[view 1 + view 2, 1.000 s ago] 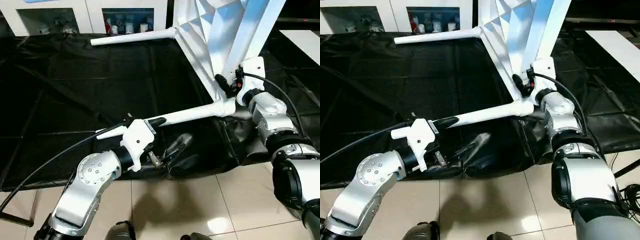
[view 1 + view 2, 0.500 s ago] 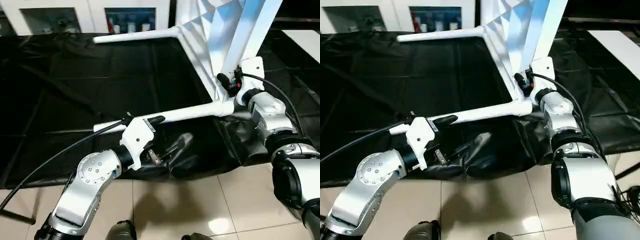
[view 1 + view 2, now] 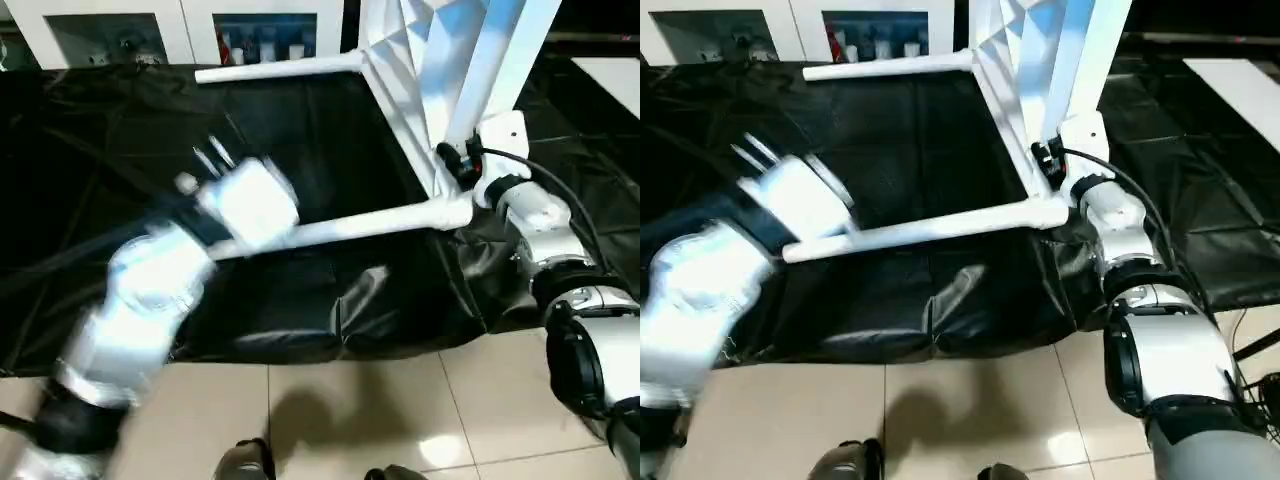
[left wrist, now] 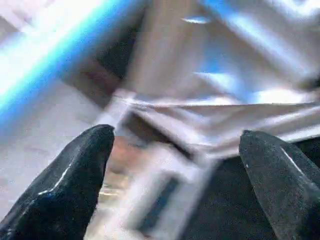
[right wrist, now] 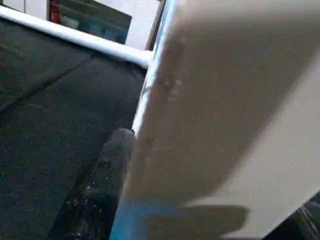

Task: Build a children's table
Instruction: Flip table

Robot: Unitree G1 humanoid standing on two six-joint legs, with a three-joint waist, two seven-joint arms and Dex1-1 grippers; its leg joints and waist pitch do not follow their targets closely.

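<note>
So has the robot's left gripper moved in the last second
Yes. The left gripper rose from below the near white tube leg to above it, farther over the black cloth.

A black cloth (image 3: 120, 130) drapes the big table (image 3: 250, 352) before a white cabinet (image 3: 190, 30).

This looks like a lab or demo room. A big table (image 3: 120, 200) is draped in black cloth, the floor (image 3: 400, 400) is pale glossy tile, and a white cabinet (image 3: 190, 25) with glass doors along the back wall holds small bottles and jars.
</note>
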